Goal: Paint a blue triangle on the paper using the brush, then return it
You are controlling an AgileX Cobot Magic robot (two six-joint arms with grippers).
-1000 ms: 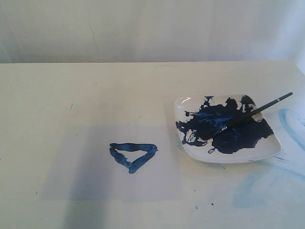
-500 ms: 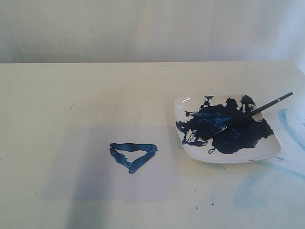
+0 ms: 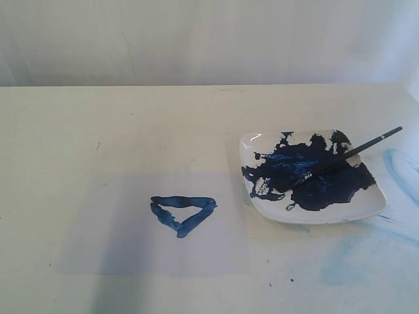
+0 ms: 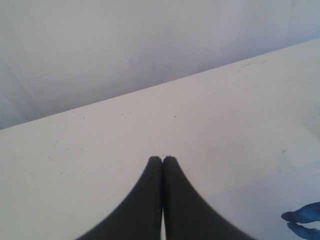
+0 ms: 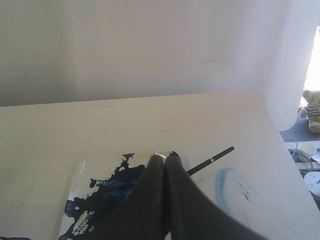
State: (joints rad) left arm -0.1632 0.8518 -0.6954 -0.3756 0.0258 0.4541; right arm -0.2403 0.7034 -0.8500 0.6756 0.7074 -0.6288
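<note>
Nothing moved: brush [image 3: 347,154] lay on plate [image 3: 253,148], triangle [image 3: 180,201] on paper [image 3: 118,235]; left gripper [image 4: 163,159] and right gripper [image 5: 166,156] pressed together.

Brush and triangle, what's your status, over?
Left gripper shut, empty; right gripper shut, empty. Brush resting on plate, tip in paint. Blue triangle done on paper. Nothing in the way.

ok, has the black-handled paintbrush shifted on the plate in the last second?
No. The thin black-handled paintbrush lies where it did: bristles in the dark-blue paint, handle end overhanging the white square plate's far right rim.
</note>
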